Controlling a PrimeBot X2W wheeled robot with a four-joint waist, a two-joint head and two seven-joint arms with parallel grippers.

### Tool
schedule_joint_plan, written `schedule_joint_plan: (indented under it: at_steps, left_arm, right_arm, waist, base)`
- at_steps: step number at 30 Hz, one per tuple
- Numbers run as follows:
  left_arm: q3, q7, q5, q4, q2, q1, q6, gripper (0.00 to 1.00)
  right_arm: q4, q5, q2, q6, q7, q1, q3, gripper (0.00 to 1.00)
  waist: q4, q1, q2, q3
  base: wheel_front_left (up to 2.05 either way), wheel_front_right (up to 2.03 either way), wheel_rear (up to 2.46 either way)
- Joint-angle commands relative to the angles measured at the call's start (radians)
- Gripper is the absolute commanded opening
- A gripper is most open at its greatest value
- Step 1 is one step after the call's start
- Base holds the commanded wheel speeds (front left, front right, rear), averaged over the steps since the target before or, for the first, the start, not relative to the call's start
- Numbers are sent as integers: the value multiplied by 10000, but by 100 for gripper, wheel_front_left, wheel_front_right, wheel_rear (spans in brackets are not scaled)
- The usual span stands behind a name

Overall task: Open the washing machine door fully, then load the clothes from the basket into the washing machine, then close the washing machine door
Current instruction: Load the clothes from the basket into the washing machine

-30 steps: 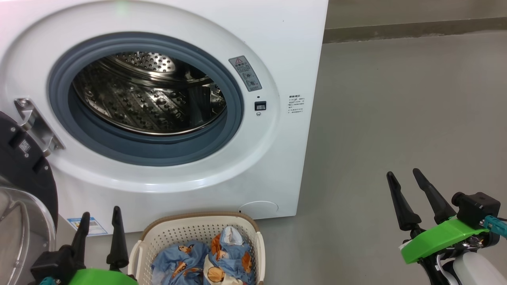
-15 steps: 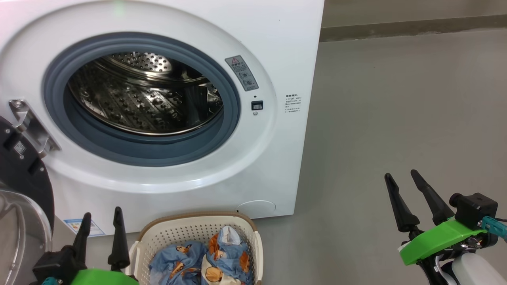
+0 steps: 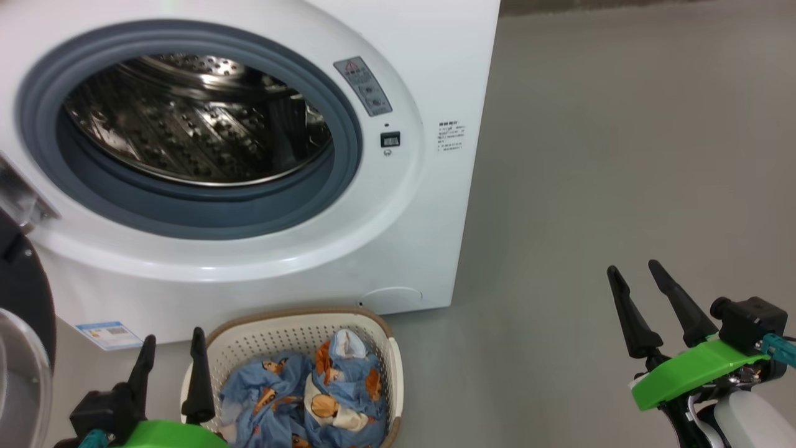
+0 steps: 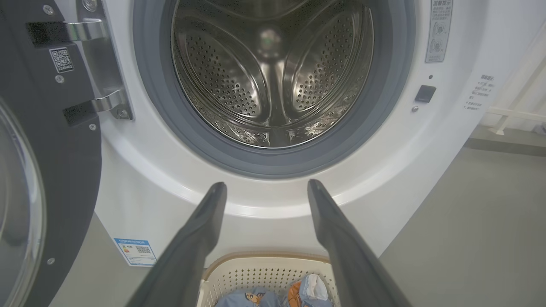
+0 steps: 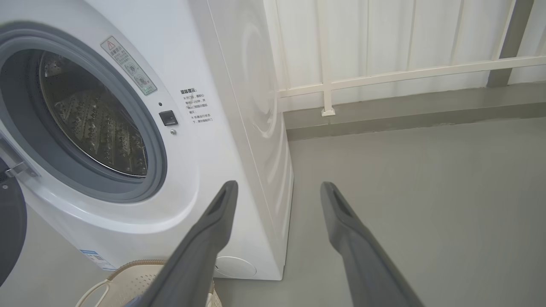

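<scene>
The white washing machine (image 3: pixel 429 68) (image 4: pixel 140 179) (image 5: pixel 200 55) stands with its door (image 3: pixel 22 298) (image 4: pixel 51 170) swung wide open at the left, showing the bare steel drum (image 3: pixel 186 118) (image 4: pixel 273 72). On the floor in front sits the cream basket (image 3: pixel 261 339) (image 4: pixel 256 273) (image 5: pixel 128 279) holding the light blue printed clothes (image 3: pixel 298 392) (image 4: pixel 307 290). My left gripper (image 3: pixel 173 339) (image 4: pixel 266 185) is open just left of the basket, nothing between its fingers. My right gripper (image 3: pixel 634 267) (image 5: pixel 277 183) is open over bare floor to the right.
Grey floor (image 3: pixel 622 155) spreads to the right of the machine. In the right wrist view a white railing and panelled wall (image 5: pixel 405 51) run behind it. A blue label (image 3: pixel 107 333) is stuck low on the machine's front.
The head camera has tilted down and turned right, so the machine sits higher and further left and more of the basket shows. Both grippers stay open, barely moved.
</scene>
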Motion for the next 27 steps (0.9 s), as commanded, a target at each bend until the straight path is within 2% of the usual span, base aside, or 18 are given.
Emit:
schedule_joint_plan:
  at_steps: [1, 13, 27]
  left_arm:
    - [294, 1, 77, -99, 185, -524, 29, 100]
    - [-90, 382, 43, 868, -2, -1730, -140, 100]
    - [-702, 1032, -173, 3520, -257, -3757, -1131, 100]
  right_arm:
    - [-291, 68, -198, 56, -122, -340, 77, 100]
    - [-553, 150, -227, 56, -122, -992, -61, 100]
    - [-837, 253, -242, 56, -122, -2114, 128, 100]
  waist:
    - [-140, 0, -1, 474]
    - [-258, 0, -1, 2271]
    - [-566, 0, -1, 4255]
  base:
    - [0, 0, 0]
    - [0, 0, 0]
    - [0, 0, 0]
